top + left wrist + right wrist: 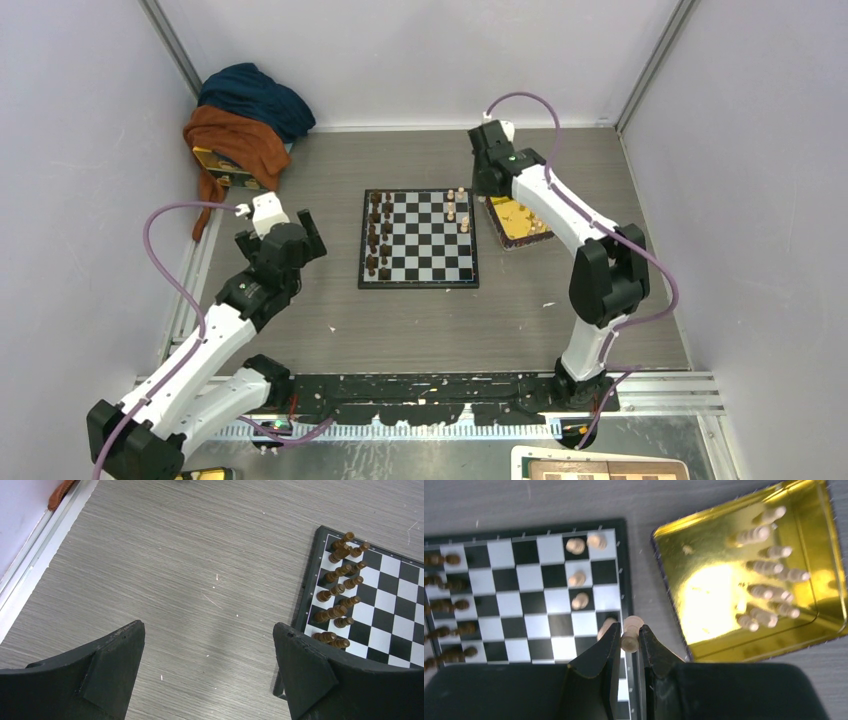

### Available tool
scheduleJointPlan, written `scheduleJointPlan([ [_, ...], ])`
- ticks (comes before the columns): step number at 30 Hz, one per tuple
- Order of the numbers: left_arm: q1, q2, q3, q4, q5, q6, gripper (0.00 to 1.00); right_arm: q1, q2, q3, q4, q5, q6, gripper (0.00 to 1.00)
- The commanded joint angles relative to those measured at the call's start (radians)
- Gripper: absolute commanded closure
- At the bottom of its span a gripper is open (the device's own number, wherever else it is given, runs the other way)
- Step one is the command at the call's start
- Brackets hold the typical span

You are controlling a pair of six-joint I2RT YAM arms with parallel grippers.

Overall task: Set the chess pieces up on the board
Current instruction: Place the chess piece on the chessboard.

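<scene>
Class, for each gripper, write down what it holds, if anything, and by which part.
The right gripper pinches one light-tan chess piece by its body, its base poking out beyond the fingertips. The left gripper is open and holds nothing.

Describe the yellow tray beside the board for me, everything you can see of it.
The yellow tray is a shallow rectangle with a raised rim and rounded corners, mirror-shiny like gold-coloured metal, glare on its floor. It lies flat on the table beside the board, a narrow strip of table between them, slightly askew to it. About ten light-tan chess pieces lie in it, gathered on the half away from the board.
</scene>
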Motion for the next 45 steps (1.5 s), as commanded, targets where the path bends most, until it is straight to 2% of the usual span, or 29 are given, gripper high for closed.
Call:
scheduleJointPlan([
  [1, 0.0, -0.036, 0.031, 0.0, -0.001, 0.009, 0.0, 0.084, -0.099, -0.078, -0.012, 0.062, 0.02, 0.99],
  [8, 0.0, -0.052, 0.027, -0.007, 0.009, 0.0, 0.0, 0.223, -0.191, -0.23, -0.005, 0.117, 0.065, 0.99],
  [17, -0.001, -0.051, 0.022, -0.007, 0.015, -0.01, 0.0, 0.336, -0.231, -0.386, 0.029, 0.155, 0.132, 0.99],
  [25, -0.003, -0.055, 0.016, -0.009, 0.009, -0.011, 0.0, 0.349, -0.233, -0.465, 0.075, 0.144, 0.163, 0.99],
  [45, -0.003, -0.052, 0.019, -0.024, 0.004, 0.014, 0.0, 0.343, -0.188, -0.517, 0.158, 0.095, 0.205, 0.99],
])
